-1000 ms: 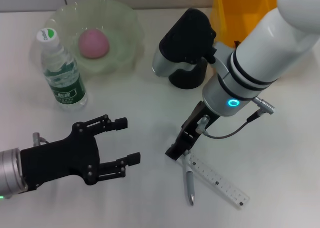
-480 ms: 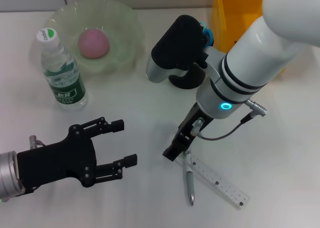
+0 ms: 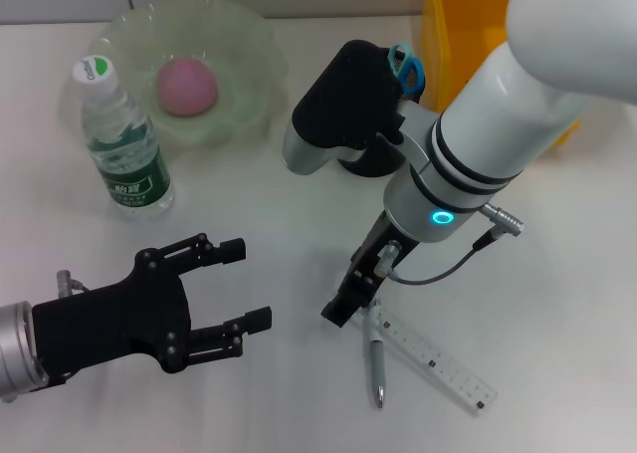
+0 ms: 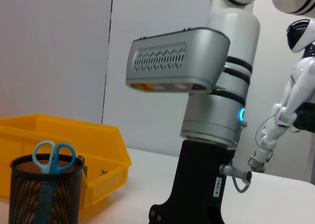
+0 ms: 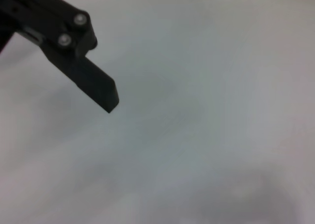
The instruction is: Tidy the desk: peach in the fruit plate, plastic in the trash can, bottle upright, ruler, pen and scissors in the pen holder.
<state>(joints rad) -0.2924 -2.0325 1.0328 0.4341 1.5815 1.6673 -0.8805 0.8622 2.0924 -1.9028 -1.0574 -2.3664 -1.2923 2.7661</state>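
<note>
The pink peach (image 3: 184, 85) lies in the green fruit plate (image 3: 251, 37) at the back left. The water bottle (image 3: 121, 144) stands upright in front of the plate. The black mesh pen holder (image 4: 44, 194) holds the blue-handled scissors (image 3: 406, 65), which also show in the left wrist view (image 4: 51, 155); my right arm hides most of the holder in the head view. The pen (image 3: 378, 365) and the clear ruler (image 3: 433, 360) lie flat at the front. My right gripper (image 3: 343, 304) hangs just above the pen's far end. My left gripper (image 3: 247, 284) is open and empty at the front left.
A yellow bin (image 3: 498, 15) stands at the back right behind the pen holder and also shows in the left wrist view (image 4: 98, 145). The right arm's grey wrist housing (image 3: 309, 144) hangs over the table's middle.
My right arm has shifted slightly left and forward, so the scissors' handles now show. My left gripper has drifted a little left. The pen and ruler have not moved.
</note>
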